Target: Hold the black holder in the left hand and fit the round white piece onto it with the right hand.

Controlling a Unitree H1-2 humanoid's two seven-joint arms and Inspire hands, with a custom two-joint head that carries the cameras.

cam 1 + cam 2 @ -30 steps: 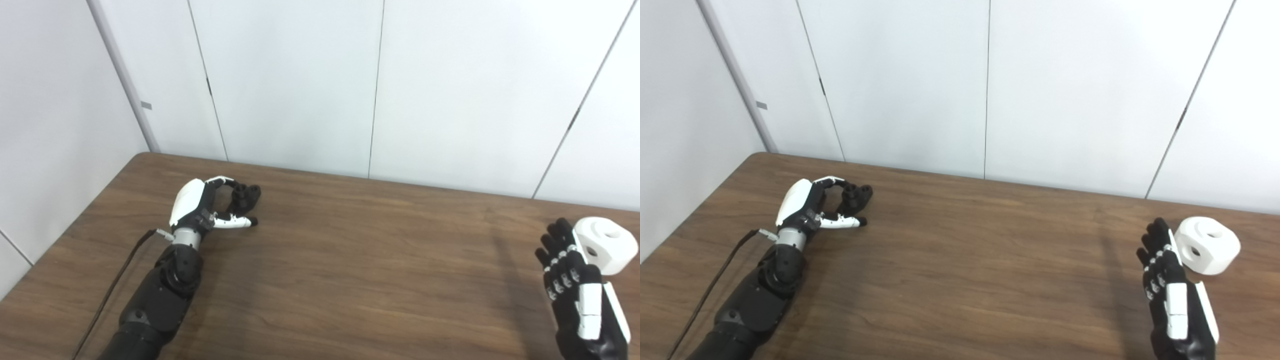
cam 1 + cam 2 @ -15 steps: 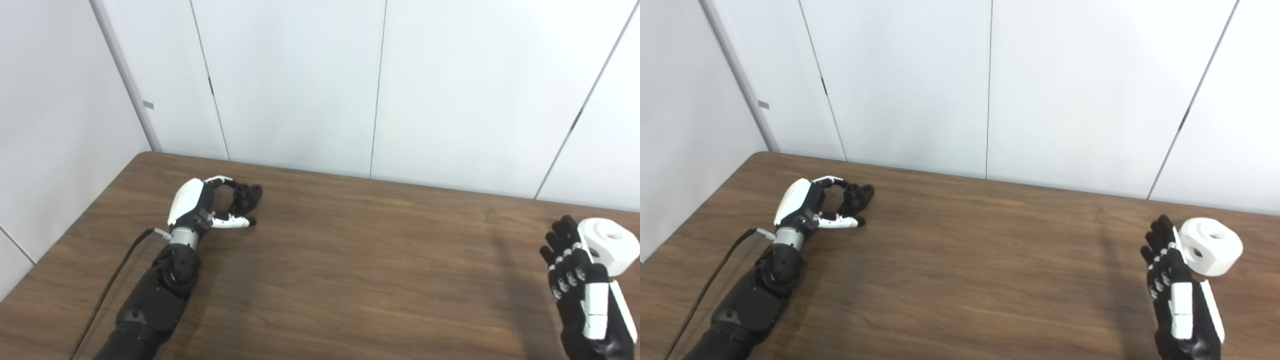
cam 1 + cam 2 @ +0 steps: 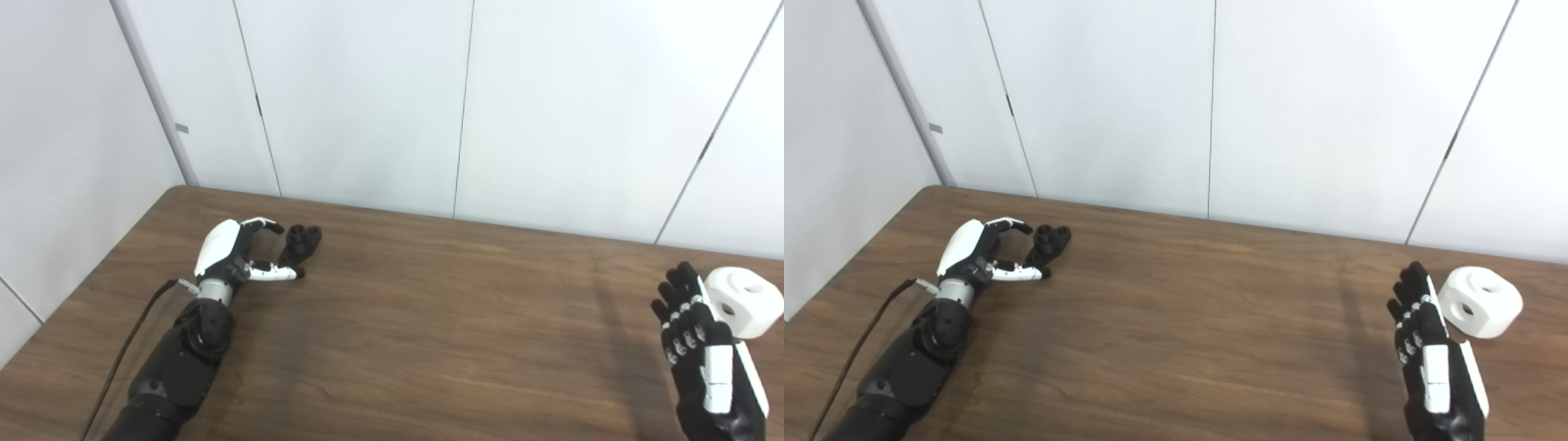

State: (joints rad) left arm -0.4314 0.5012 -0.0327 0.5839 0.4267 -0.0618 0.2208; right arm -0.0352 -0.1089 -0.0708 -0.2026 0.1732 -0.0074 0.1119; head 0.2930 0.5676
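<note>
White wall panels back a brown wooden surface (image 3: 1176, 343). The left hand (image 3: 980, 257), fingers apart, sits just beside the black holder (image 3: 1048, 240); the right hand (image 3: 1427, 349), fingers spread, stands beside the round white piece (image 3: 1479, 301). Neither is gripped, so a careless closing could nudge the small holder away.

A dark brown wood-grain surface (image 3: 429, 318) filled the lower half of both views, its far edge running from about nine o'clock toward three o'clock, with a rounded corner at ten o'clock. Behind it stood a wall of plain white panels (image 3: 355, 98) divided by thin dark vertical seams. A second white wall (image 3: 67, 153) met it at the left, a pale grey corner strip (image 3: 153, 98) between them. The light was soft and even, casting faint shadows on the wood.
</note>
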